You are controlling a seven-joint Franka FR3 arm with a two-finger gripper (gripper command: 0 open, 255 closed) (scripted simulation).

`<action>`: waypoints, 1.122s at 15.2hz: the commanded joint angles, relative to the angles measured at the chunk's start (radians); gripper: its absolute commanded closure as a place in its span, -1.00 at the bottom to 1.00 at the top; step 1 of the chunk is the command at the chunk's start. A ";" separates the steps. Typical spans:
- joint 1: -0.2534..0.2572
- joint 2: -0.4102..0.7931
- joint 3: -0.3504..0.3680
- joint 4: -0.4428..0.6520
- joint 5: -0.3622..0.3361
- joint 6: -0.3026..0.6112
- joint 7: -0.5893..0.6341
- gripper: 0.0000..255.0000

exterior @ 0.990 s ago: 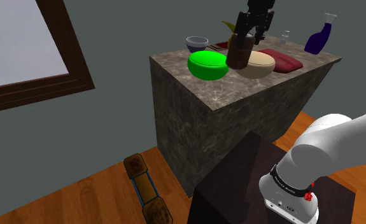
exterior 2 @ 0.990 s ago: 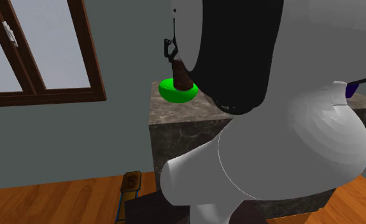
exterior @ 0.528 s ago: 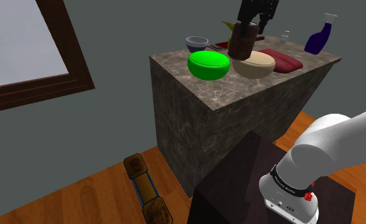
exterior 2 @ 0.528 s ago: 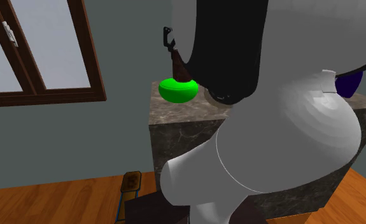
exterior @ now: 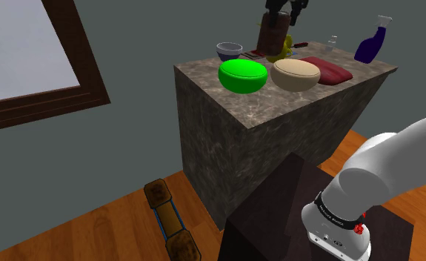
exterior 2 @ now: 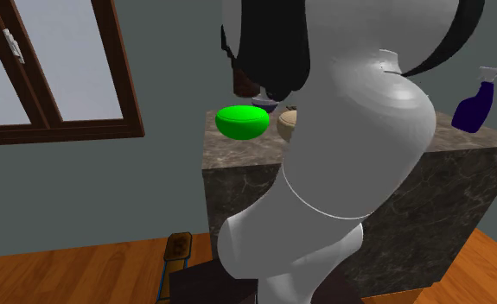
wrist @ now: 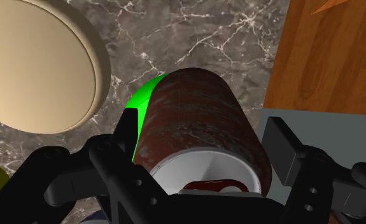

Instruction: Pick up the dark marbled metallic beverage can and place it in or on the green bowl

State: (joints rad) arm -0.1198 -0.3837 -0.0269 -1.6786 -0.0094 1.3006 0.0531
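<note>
A dark reddish-brown marbled can (exterior: 272,35) hangs above the back of the marble counter (exterior: 278,111), clasped by my black gripper (exterior: 278,13) at the view's top edge. The green bowl (exterior: 242,75) sits on the counter, lower and toward the shoulder view's left of the can. In the wrist view the can (wrist: 197,118) lies between my fingers (wrist: 128,132), its pale top with a pull tab facing the camera, and a slice of the green bowl (wrist: 141,103) peeks out beyond it. In the second exterior view the green bowl (exterior 2: 243,122) shows beside the arm, which hides most of the can (exterior 2: 243,84).
A tan bowl (exterior: 295,74) stands right beside the green one, with a dark red cushion (exterior: 331,70) behind it. A small grey bowl (exterior: 229,50), a yellow object (exterior: 281,53) and a blue spray bottle (exterior: 372,43) line the counter's back. A small wooden bench (exterior: 167,219) lies on the floor.
The gripper has risen with the can, from just above the tan bowl to well above the counter, drifting slightly toward the shoulder view's left.
</note>
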 commanded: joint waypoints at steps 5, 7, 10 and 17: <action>-0.001 0.279 -0.008 0.342 0.007 -0.062 -0.010 1.00; -0.003 0.388 -0.012 0.491 0.011 -0.102 -0.014 1.00; -0.003 0.351 -0.011 0.397 0.009 -0.046 -0.013 1.00; -0.002 0.285 -0.010 0.214 0.007 0.072 -0.012 1.00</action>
State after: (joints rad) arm -0.1223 -0.0907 -0.0374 -1.4398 -0.0022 1.3538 0.0400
